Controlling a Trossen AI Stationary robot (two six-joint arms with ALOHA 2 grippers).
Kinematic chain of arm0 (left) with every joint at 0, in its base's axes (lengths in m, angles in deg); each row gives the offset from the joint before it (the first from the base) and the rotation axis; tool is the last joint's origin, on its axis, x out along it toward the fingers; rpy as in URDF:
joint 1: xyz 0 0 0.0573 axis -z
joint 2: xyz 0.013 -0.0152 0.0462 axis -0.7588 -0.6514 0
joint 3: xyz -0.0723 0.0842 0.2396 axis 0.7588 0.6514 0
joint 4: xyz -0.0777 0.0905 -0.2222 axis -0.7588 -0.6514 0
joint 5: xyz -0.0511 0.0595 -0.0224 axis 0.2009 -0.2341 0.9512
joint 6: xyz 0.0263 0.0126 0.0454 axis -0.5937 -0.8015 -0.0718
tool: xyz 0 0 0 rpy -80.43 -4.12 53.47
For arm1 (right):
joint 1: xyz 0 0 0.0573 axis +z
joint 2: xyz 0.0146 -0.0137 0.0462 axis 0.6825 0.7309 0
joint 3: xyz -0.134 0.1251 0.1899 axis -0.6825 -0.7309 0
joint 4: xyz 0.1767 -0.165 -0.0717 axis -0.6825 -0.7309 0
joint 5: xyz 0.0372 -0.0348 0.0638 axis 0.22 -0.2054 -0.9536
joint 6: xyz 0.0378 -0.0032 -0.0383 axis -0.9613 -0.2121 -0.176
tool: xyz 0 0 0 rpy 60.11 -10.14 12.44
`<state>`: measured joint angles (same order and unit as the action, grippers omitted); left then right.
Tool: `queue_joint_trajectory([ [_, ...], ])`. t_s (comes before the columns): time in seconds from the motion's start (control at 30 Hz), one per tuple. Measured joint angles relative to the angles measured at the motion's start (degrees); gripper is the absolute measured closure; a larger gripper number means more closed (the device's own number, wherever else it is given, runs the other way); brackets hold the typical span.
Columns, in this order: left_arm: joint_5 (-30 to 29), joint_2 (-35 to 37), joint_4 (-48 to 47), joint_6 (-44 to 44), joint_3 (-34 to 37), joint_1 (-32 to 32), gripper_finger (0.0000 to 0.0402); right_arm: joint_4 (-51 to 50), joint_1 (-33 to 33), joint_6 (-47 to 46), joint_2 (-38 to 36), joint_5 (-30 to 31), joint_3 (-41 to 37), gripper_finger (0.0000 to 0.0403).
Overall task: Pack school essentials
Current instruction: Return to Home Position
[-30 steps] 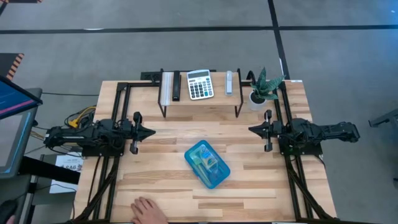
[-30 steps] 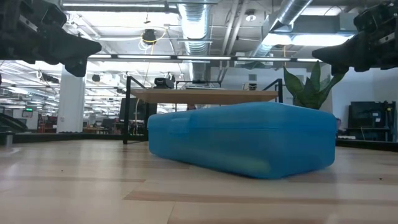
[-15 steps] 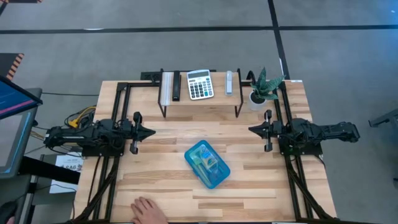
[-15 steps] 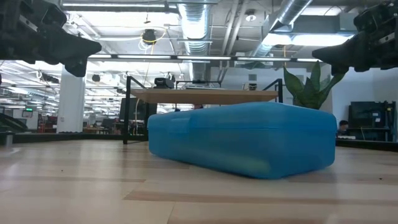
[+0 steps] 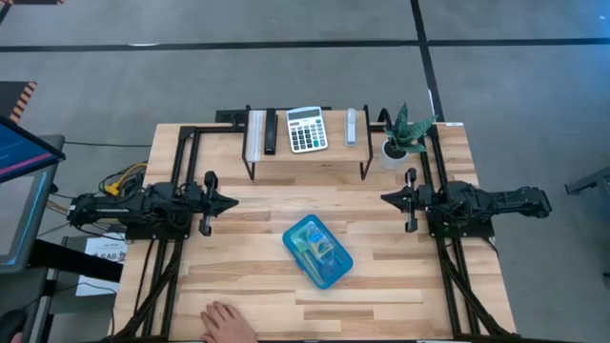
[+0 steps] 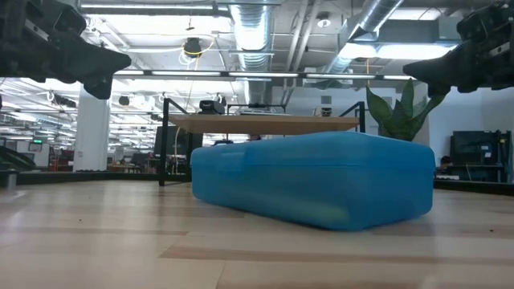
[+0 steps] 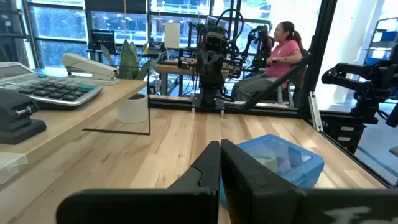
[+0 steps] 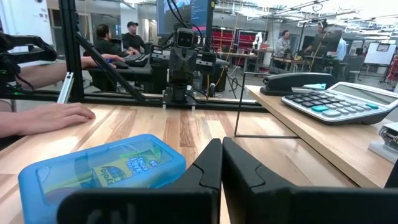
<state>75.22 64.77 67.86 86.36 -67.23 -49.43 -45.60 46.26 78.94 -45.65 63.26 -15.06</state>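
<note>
A translucent blue plastic case [image 5: 318,252] lies shut on the table's middle, its flat underside on the wood. Through its lid I see yellow-green items; in the right wrist view the crayon box [image 8: 124,169] shows inside. Scissors, pencils and pen cannot be made out. My left gripper [image 5: 232,202] hovers shut over the table's left side, left of the case [image 7: 280,158]. My right gripper [image 5: 385,198] hovers shut over the right side, right of it. Both point toward the middle.
A raised shelf [image 5: 305,157] at the far edge carries a white-and-grey calculator [image 5: 306,129], a black stapler [image 5: 270,131] and other desk items. A potted plant [image 5: 398,140] stands at the far right. A person's hand [image 5: 226,321] rests on the near edge.
</note>
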Motion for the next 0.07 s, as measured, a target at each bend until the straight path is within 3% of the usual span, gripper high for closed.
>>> queue_joint_trajectory([
  [0.07, -0.01, 0.02, -0.02, 0.00, 0.00, 0.00, 0.0401, -0.01, 0.00, 0.00, 0.00, 0.00, 0.00, 0.0375],
])
